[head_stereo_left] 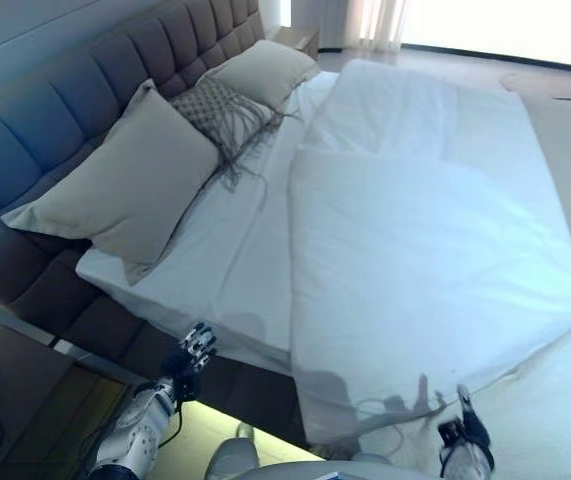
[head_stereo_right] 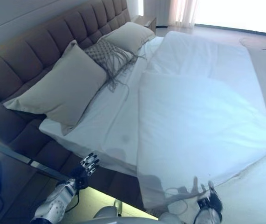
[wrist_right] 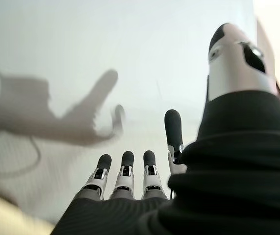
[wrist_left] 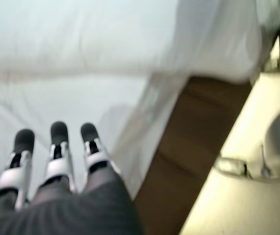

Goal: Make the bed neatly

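Both hands hung with fingers straight and holding nothing — the left hand (head_stereo_left: 196, 349) beside the mattress edge, the right hand (head_stereo_right: 210, 198) over the white duvet (head_stereo_left: 425, 270).

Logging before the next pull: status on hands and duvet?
Left hand open, off bed edge. Right hand open over white duvet, not gripping. Duvet skewed, sheet exposed. Nothing in the way.

Both arms are silver-grey. The left hand (head_stereo_left: 196, 350) and right hand (wrist_right: 130, 181) have silver fingers (wrist_left: 59, 156) with rounded dark tips. A dark ribbed cover wraps each wrist.
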Controlling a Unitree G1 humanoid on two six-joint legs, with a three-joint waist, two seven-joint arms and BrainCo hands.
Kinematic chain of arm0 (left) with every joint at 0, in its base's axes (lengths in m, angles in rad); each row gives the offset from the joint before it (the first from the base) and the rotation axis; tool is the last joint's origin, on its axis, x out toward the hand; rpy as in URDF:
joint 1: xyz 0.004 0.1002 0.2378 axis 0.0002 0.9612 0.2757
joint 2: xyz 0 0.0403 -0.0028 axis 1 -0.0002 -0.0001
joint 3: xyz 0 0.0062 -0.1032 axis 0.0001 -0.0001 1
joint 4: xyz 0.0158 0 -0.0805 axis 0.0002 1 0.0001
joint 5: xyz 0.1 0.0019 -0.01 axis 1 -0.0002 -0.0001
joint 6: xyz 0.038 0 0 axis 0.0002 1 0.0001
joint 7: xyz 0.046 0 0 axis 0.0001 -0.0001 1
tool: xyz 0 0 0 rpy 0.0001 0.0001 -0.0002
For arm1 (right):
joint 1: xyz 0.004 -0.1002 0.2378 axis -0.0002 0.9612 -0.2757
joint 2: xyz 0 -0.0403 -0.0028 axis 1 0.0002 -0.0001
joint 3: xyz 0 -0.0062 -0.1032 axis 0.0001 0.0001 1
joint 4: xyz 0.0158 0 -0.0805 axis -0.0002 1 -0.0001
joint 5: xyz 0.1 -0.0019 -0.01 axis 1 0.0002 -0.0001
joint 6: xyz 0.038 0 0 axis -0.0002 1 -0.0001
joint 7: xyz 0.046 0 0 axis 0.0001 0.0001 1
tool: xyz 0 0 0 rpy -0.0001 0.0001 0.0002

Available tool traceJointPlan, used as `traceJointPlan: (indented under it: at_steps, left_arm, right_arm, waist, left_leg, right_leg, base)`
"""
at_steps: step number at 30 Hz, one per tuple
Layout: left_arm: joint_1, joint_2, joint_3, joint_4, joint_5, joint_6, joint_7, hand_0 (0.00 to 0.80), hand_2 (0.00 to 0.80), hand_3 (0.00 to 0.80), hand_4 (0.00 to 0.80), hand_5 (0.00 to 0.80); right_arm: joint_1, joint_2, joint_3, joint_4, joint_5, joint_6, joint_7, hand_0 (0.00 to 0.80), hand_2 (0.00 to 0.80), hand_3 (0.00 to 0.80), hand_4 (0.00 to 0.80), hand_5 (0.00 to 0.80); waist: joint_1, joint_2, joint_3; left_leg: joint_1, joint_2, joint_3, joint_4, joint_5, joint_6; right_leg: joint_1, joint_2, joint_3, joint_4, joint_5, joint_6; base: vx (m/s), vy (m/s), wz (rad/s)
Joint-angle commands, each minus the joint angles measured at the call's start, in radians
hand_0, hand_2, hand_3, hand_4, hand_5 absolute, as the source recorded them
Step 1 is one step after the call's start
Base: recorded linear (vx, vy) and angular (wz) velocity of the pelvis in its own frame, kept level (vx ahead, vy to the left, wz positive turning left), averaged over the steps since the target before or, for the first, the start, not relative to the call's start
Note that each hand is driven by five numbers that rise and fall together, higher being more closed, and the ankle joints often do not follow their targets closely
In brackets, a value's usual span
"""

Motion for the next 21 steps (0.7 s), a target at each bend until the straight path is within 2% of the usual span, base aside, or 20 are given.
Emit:
traceJointPlan:
  at_steps: [1, 3, 5, 9, 14, 17, 21]
  left_arm:
    - [-0.081, 0.051, -0.029, -0.04, -0.04, -0.062, -0.025, 0.0, 0.0, 0.0, 0.0, 0.0]
    - [-0.175, 0.048, -0.091, -0.007, -0.038, -0.088, -0.01, 0.0, 0.0, 0.0, 0.0, 0.0]
    - [-0.231, 0.053, -0.117, 0.0, -0.048, -0.098, 0.002, 0.0, 0.0, 0.0, 0.0, 0.0]
    - [-0.267, 0.109, -0.127, -0.057, -0.064, -0.075, 0.014, 0.0, 0.0, 0.0, 0.0, 0.0]
    - [-0.344, 0.182, -0.145, -0.067, -0.081, -0.088, 0.02, 0.0, 0.0, 0.0, 0.0, 0.0]
    - [-0.353, 0.218, -0.139, -0.071, -0.084, -0.083, 0.009, 0.0, 0.0, 0.0, 0.0, 0.0]
    - [-0.351, 0.257, -0.128, -0.061, -0.089, -0.078, -0.012, 0.0, 0.0, 0.0, 0.0, 0.0]
  right_arm:
    - [-0.075, -0.024, -0.049, 0.006, 0.067, -0.131, -0.049, 0.0, 0.0, 0.0, 0.0, 0.0]
    - [-0.168, -0.05, -0.066, 0.058, 0.12, -0.185, -0.088, 0.0, 0.0, 0.0, 0.0, 0.0]
    - [-0.219, -0.063, -0.088, 0.088, 0.175, -0.192, -0.08, 0.0, 0.0, 0.0, 0.0, 0.0]
    - [-0.257, -0.101, -0.104, 0.157, 0.259, -0.207, 0.007, 0.0, 0.0, 0.0, 0.0, 0.0]
    - [-0.34, -0.184, -0.099, 0.179, 0.386, -0.163, 0.193, 0.0, 0.0, 0.0, 0.0, 0.0]
    - [-0.373, -0.244, -0.125, 0.225, 0.487, -0.105, 0.301, 0.0, 0.0, 0.0, 0.0, 0.0]
    - [-0.424, -0.336, -0.172, 0.355, 0.548, -0.02, 0.297, 0.0, 0.0, 0.0, 0.0, 0.0]
  waist:
    - [0.035, -0.028, 0.044]
    - [0.024, -0.019, 0.087]
    - [0.019, -0.017, 0.128]
    - [0.033, -0.019, 0.176]
    - [0.047, -0.034, 0.231]
    - [0.062, -0.043, 0.256]
    - [0.083, -0.049, 0.264]
  left_leg:
    - [-0.051, 0.069, -0.052, 0.095, -0.024, 0.0]
    - [-0.118, 0.045, -0.073, 0.1, -0.022, 0.009]
    - [-0.171, 0.035, -0.091, 0.141, -0.027, -0.003]
    - [-0.239, 0.049, -0.108, 0.208, -0.04, -0.021]
    - [-0.375, 0.049, -0.135, 0.242, -0.031, -0.035]
    - [-0.448, 0.035, -0.153, 0.256, -0.023, -0.039]
    - [-0.514, 0.019, -0.159, 0.259, -0.013, -0.039]
  right_leg:
    - [-0.084, -0.098, 0.002, -0.027, 0.15, 0.075]
    - [-0.17, -0.121, 0.009, 0.015, 0.149, 0.08]
    - [-0.229, -0.136, 0.019, 0.051, 0.158, 0.088]
    - [-0.244, -0.154, 0.018, 0.037, 0.183, 0.108]
    - [-0.322, -0.158, -0.028, 0.017, 0.206, 0.114]
    - [-0.372, -0.16, -0.053, 0.016, 0.213, 0.113]
    - [-0.439, -0.162, -0.074, 0.029, 0.216, 0.112]
  base:
    - [-0.172, 0.079, -0.05]
    - [-0.296, 0.109, 0.05]
    - [-0.223, 0.05, 0.14]
    - [-0.013, -0.092, 0.08]
    - [-0.125, -0.184, 0.08]
    - [-0.087, -0.179, 0.14]
    - [-0.069, -0.139, 0.13]
